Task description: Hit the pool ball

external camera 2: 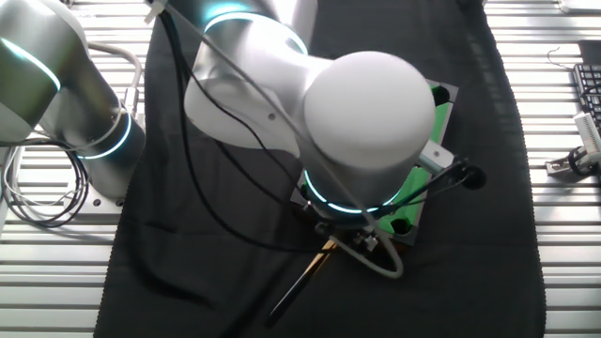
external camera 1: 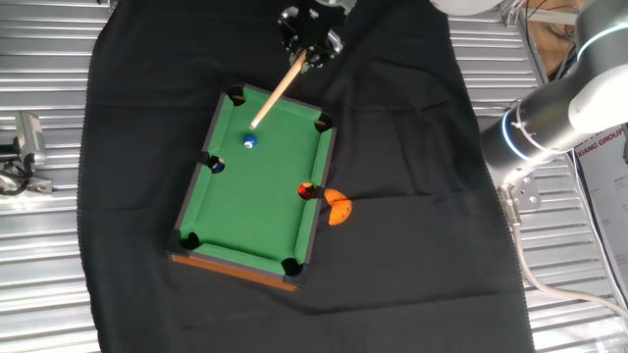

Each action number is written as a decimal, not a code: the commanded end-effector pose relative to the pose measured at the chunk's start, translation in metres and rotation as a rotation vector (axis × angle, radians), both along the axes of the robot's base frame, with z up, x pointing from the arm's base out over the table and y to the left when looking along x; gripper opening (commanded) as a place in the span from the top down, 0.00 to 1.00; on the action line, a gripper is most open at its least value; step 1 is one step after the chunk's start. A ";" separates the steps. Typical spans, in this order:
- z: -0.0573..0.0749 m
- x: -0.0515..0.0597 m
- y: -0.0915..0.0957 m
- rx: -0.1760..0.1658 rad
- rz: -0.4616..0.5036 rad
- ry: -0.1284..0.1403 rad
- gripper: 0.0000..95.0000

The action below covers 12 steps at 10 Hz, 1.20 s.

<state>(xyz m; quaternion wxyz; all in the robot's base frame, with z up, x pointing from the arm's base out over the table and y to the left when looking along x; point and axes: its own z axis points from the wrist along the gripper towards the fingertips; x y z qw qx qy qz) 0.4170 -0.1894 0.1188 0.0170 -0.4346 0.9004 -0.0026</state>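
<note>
The toy green pool table point(external camera 1: 265, 211) lies on a black cloth. The tiny light-blue pool ball point(external camera 1: 249, 143) with a white spot sits on the felt near the far end. My gripper point(external camera 1: 310, 44) is above the table's far edge and is shut on a wooden cue stick point(external camera 1: 280, 86). The cue slants down toward the ball, and its tip point(external camera 1: 255, 126) is just short of it. In the other fixed view the arm hides the ball and the gripper. Only slivers of the green table point(external camera 2: 439, 94) and the cue's end point(external camera 2: 310, 277) show there.
A navy-blue ball point(external camera 1: 218, 166) sits by the left side pocket. A red-and-black ball point(external camera 1: 306, 190) sits by the right side pocket. An orange piece point(external camera 1: 339, 208) lies on the cloth right of the table. The robot base point(external camera 1: 549, 127) stands at right.
</note>
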 end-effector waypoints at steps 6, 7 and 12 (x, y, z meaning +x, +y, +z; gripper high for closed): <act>-0.001 -0.009 -0.011 -0.008 0.009 0.004 1.00; -0.001 -0.011 -0.012 -0.008 0.010 0.005 1.00; -0.003 -0.011 -0.015 -0.014 0.011 0.017 1.00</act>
